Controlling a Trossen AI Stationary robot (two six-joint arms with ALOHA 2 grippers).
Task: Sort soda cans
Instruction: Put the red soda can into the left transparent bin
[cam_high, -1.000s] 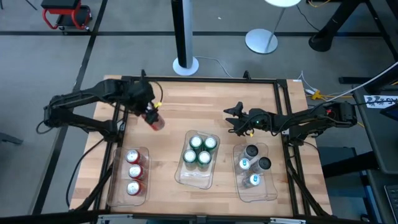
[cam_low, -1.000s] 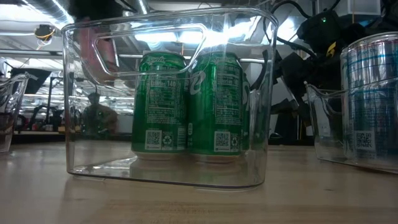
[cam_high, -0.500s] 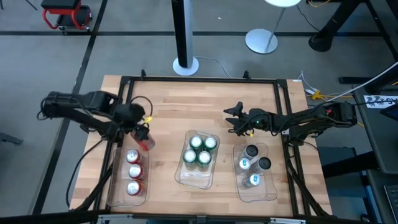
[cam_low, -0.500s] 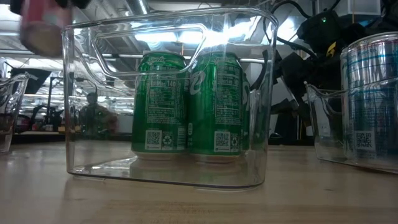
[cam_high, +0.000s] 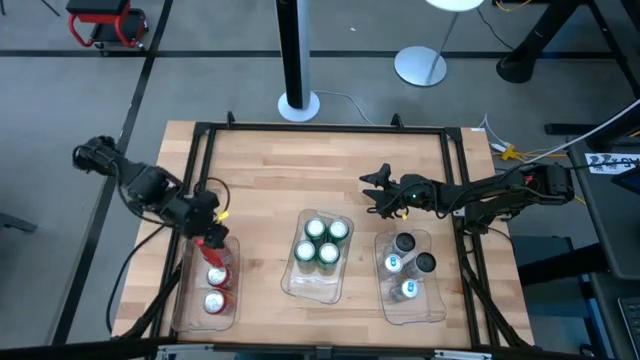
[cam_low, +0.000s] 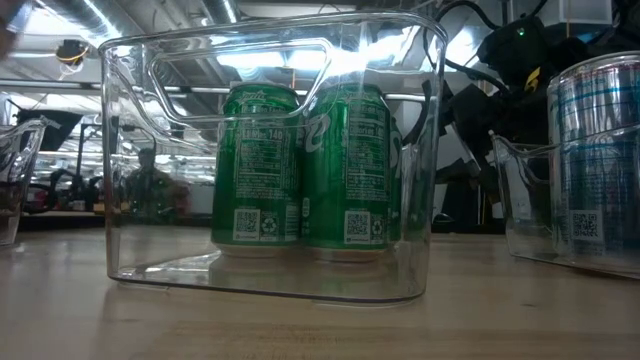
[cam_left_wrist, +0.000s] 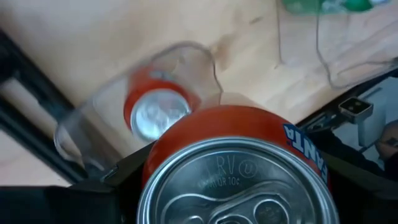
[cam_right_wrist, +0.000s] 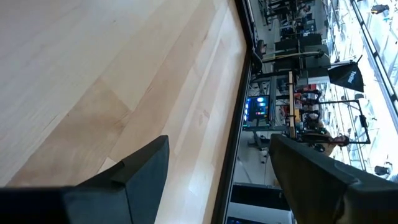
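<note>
I hold the last red can (cam_high: 212, 243) clamped in my left gripper (cam_high: 205, 232), hanging just over the far end of the tray (cam_high: 182, 300) at the table's left edge, because the tray's left side still has room beside the other red cans (cam_high: 215, 288) standing there. My left arm reaches in from the table's left edge, wrist bent down so the can stays nearly upright. The green cans (cam_high: 322, 241) fill the middle tray and the silver cans (cam_high: 408, 262) the right one. My right gripper (cam_high: 377, 187) waits over bare wood beyond the right tray, fingers parted and empty, arm stretched in from the right edge.
</note>
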